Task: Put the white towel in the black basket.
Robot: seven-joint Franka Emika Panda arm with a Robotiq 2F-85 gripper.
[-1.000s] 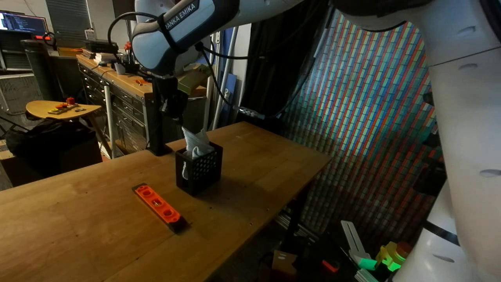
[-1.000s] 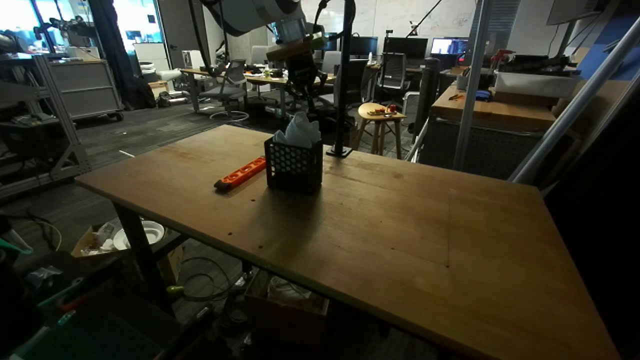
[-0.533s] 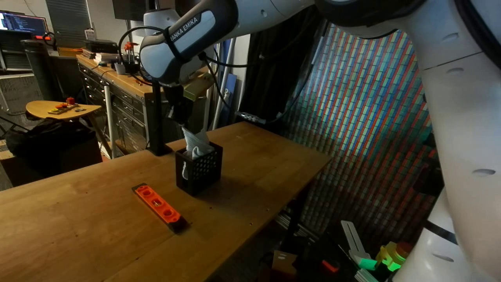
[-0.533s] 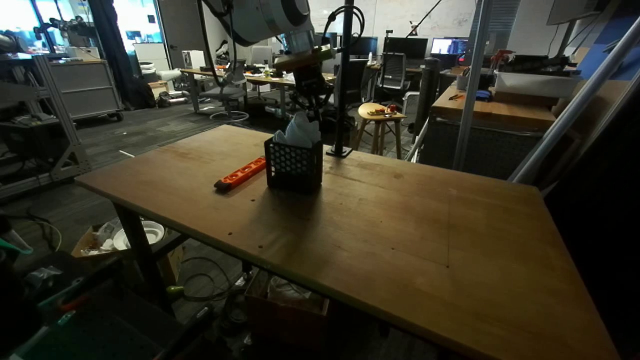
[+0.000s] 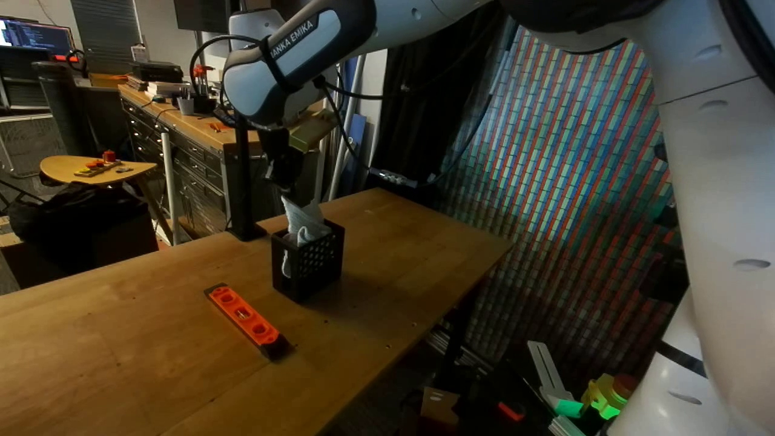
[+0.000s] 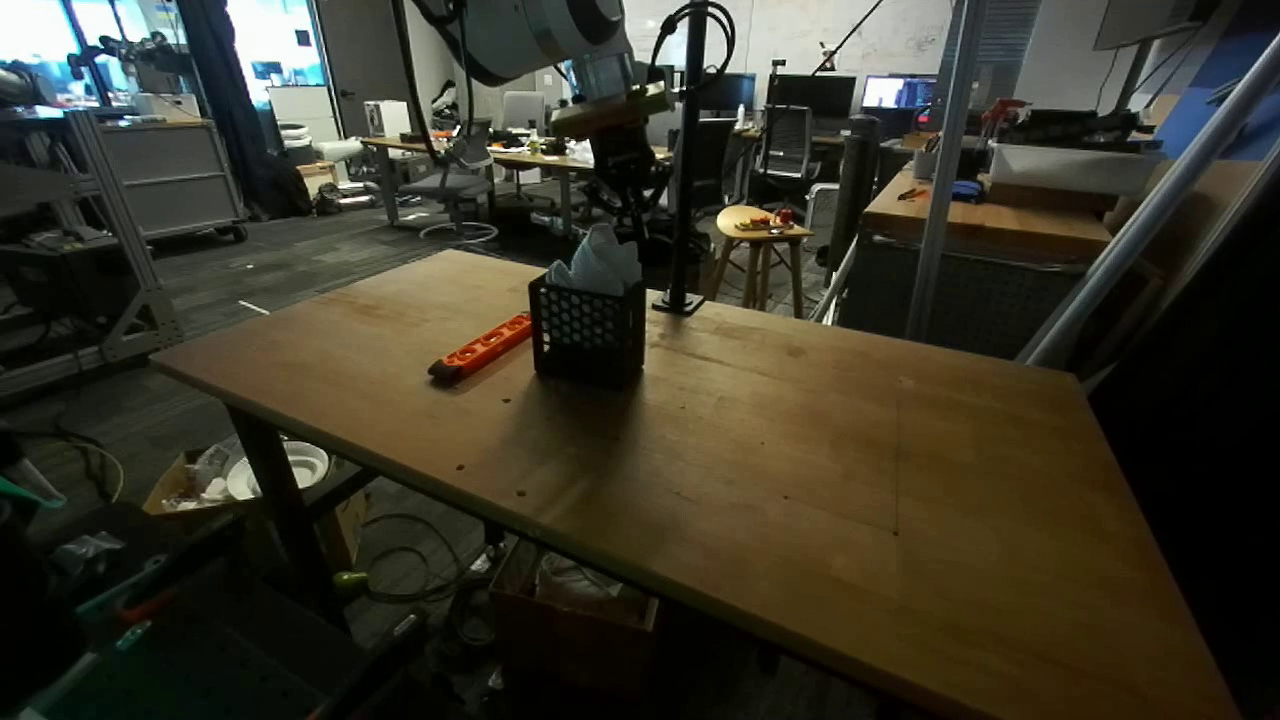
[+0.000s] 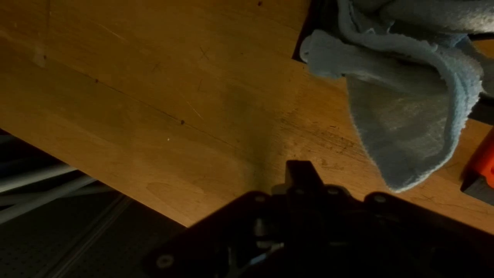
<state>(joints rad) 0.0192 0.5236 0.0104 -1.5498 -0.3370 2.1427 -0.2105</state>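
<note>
The white towel (image 5: 303, 221) is bunched in the black basket (image 5: 316, 263), with its peaks standing above the rim and a bit showing at a side opening. In an exterior view the towel (image 6: 597, 265) also rises above the basket (image 6: 588, 335). In the wrist view the towel (image 7: 409, 127) hangs out as a large flap at the upper right, and most of the basket is hidden or out of frame. My gripper (image 7: 299, 170) is shut, its fingers together with nothing visible between them. In an exterior view the gripper (image 5: 283, 189) is above and behind the towel, apparently apart from it.
An orange level (image 5: 245, 318) lies on the wooden table (image 5: 151, 363) near the basket. A black post (image 6: 688, 200) stands at the table edge close to the gripper. A workbench (image 5: 181, 127) and a stool (image 5: 97, 166) are behind the table.
My gripper has moved slightly right and down in both exterior views over the last second, mostly in the first half. The towel, basket and level have not moved.
</note>
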